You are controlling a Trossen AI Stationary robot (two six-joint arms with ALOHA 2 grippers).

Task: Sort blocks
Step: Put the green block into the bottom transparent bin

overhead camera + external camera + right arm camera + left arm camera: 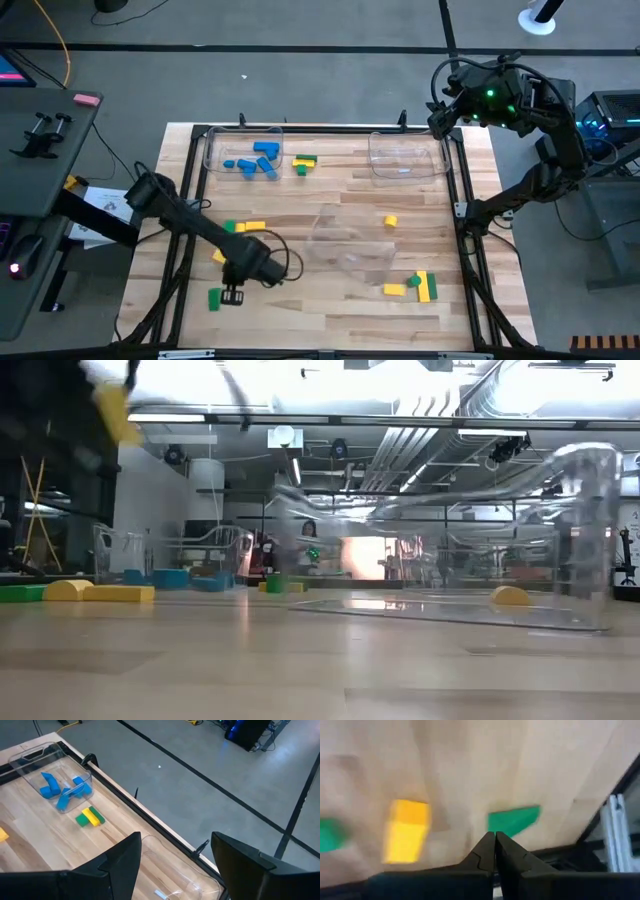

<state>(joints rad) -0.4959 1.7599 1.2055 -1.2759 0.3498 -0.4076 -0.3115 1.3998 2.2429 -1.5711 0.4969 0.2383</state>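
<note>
Green block (512,819) just beyond left gripper (494,840) — fingers pressed together, no contact.

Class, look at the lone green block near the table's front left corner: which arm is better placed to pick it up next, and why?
Left. Its claw hangs beside the green block, fingers shut. The right claw waits open over the far right corner.

Your left wrist view is motion-blurred: yellow block (407,830) and green block (512,819) smear. Low view blows out at ceiling lights (290,390), glare on clear tray (580,540). High view evenly lit.
</note>
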